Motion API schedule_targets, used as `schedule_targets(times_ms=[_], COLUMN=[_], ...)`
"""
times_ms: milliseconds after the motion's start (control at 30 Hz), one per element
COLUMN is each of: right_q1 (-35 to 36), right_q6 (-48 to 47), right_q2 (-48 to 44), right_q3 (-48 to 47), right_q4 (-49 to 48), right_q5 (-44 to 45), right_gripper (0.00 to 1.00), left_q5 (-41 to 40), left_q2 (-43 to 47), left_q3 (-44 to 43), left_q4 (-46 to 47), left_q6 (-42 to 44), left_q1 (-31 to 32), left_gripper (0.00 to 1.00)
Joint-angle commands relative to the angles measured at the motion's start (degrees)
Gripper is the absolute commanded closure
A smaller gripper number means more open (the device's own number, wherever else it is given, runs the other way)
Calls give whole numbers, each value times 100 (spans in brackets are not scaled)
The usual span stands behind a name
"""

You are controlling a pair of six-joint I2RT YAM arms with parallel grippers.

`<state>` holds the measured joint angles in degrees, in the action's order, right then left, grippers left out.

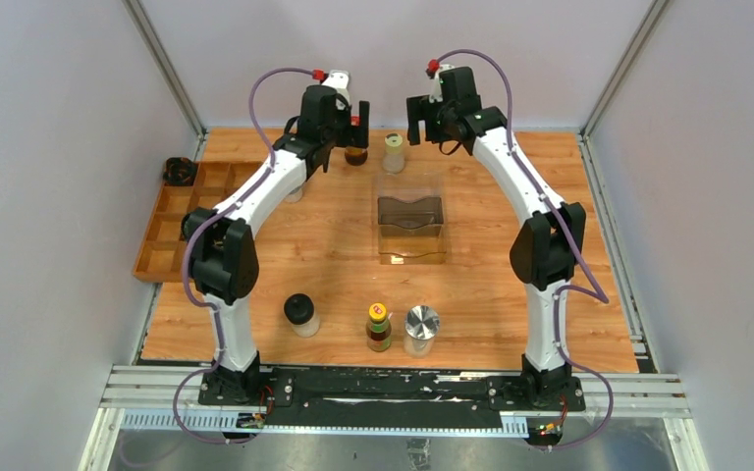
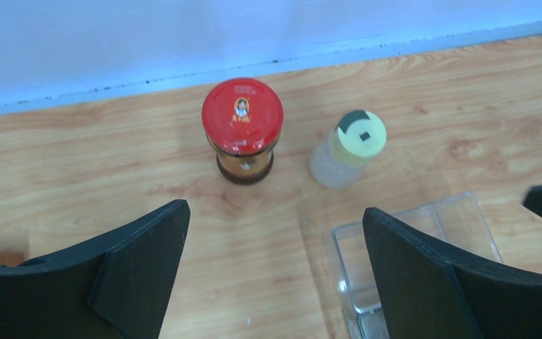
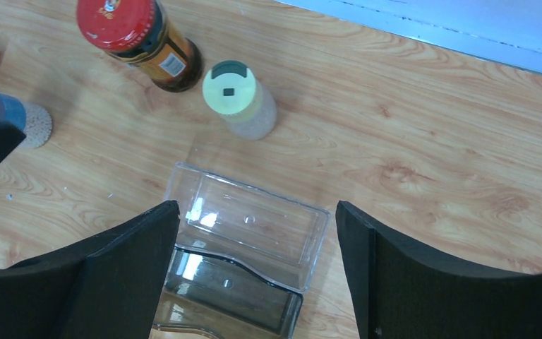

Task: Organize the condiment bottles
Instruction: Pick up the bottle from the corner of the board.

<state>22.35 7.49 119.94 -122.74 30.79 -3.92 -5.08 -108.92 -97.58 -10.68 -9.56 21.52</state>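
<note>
- Left gripper (image 2: 275, 213) spread, empty; I see the upright red-lidded jar (image 2: 242, 119) beyond it, far side, slightly left of centre.
- Right gripper (image 3: 257, 208) spread, empty.

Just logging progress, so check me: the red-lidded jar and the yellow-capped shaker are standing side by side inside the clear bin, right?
Not inside it. The red-lidded jar and the shaker do stand side by side, but on the table just beyond the clear bin. The right wrist view shows this.
</note>
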Motion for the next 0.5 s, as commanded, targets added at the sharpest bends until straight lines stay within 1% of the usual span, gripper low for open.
schedule_targets(times_ms=[0, 233, 367, 467], right_q1=[-261, -301, -301, -294], right_q6=[204, 869, 961, 978], right_q2=[40, -403, -642, -756], right_q3=[160, 1195, 1587, 1827], right_q4=[-90, -224, -287, -368], right_q5=[-198, -592, -651, -694], right_gripper=[13, 15, 15, 15], left_q5=[-210, -90, -8, 31], left_q2=[-509, -1629, -2136, -2375], left_q3=[-441, -1284, -1913, -2199], left_q4=[488, 642, 467, 418], left_q6=[290, 104, 87, 95], left_q1=[-86, -273, -336, -359], left_gripper=[0, 2, 4, 4])
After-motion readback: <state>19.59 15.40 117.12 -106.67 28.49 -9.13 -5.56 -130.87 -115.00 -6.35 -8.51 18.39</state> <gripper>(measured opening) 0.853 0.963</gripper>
